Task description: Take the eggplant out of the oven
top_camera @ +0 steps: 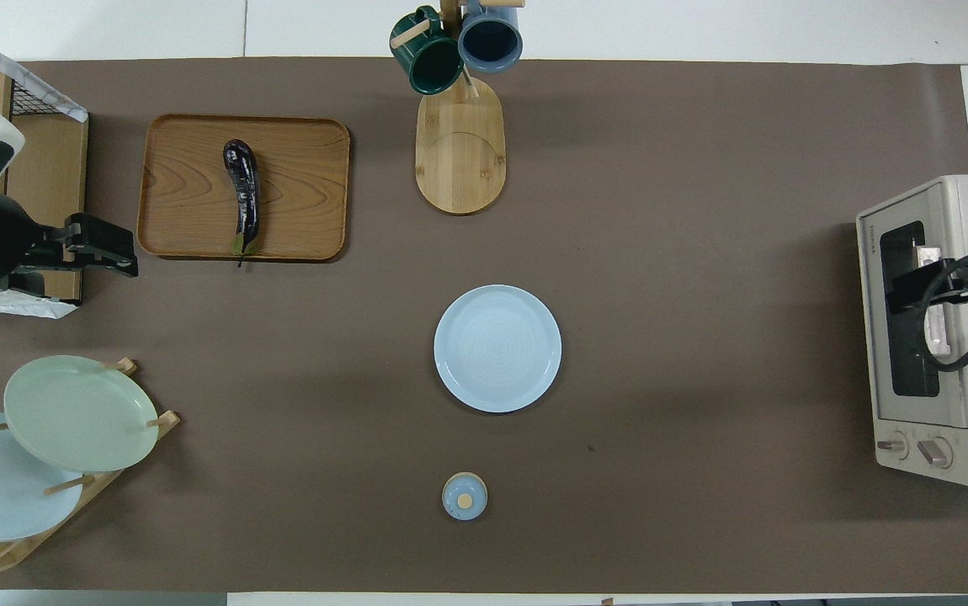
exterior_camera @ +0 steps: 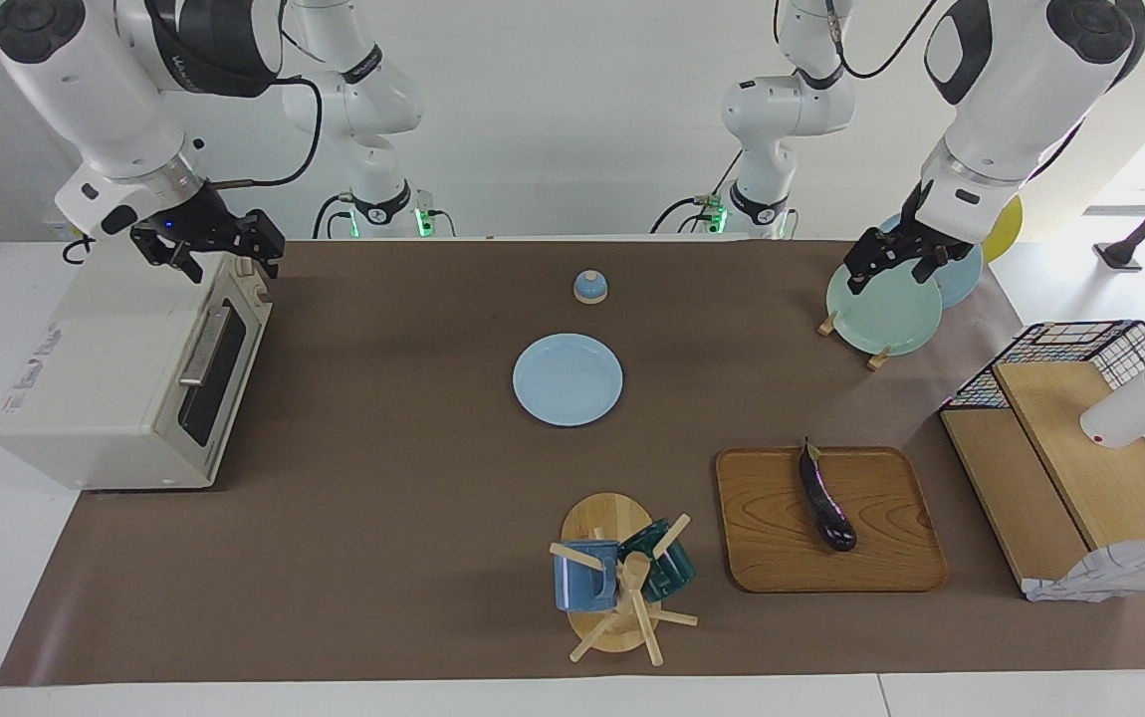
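The eggplant [exterior_camera: 824, 500] is slim, glossy and dark purple. It lies on a wooden tray [exterior_camera: 881, 558] toward the left arm's end of the table, stem tip pointing toward the robots; it also shows in the overhead view [top_camera: 244, 196]. The cream-white oven [exterior_camera: 124, 383] stands at the right arm's end with its dark glass door shut; it also shows in the overhead view [top_camera: 930, 337]. My right gripper [exterior_camera: 229, 261] hangs over the oven's top front edge. My left gripper [exterior_camera: 891, 274] hangs between the plate rack and the tray, well apart from the eggplant.
A light blue plate [exterior_camera: 568, 378] lies mid-table, and a small blue lidded pot [exterior_camera: 589, 287] sits nearer the robots. A mug tree [exterior_camera: 622, 573] with two mugs stands beside the tray. The plate rack [exterior_camera: 886, 309] holds green and blue plates. A wire-and-wood shelf [exterior_camera: 1080, 468] holds a white bottle.
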`<state>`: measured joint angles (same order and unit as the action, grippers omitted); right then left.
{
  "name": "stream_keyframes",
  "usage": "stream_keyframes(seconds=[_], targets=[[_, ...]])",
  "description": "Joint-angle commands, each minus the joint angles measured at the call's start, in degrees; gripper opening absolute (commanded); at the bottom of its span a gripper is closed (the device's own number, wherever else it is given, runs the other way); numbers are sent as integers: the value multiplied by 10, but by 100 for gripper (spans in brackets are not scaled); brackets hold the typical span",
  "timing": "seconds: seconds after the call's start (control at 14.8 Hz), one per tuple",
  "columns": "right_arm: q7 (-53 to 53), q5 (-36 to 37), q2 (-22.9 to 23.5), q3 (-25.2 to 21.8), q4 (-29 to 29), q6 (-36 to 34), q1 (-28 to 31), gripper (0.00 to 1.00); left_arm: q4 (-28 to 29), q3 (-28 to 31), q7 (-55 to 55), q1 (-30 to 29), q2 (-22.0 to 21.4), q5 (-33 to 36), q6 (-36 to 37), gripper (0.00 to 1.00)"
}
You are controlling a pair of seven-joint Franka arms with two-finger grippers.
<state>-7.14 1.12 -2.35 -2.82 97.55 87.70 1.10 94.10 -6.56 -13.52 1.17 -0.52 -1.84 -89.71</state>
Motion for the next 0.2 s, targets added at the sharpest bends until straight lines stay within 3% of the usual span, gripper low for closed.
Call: stream_keyframes(seconds=[0.0,0.14], targets=[[7,4,-5,2,1,3,1,100,-14,2,18,2,10,-5,15,100],[8,4,-5,2,1,4,1,100,-14,2,19,3,9,-6,16,100]])
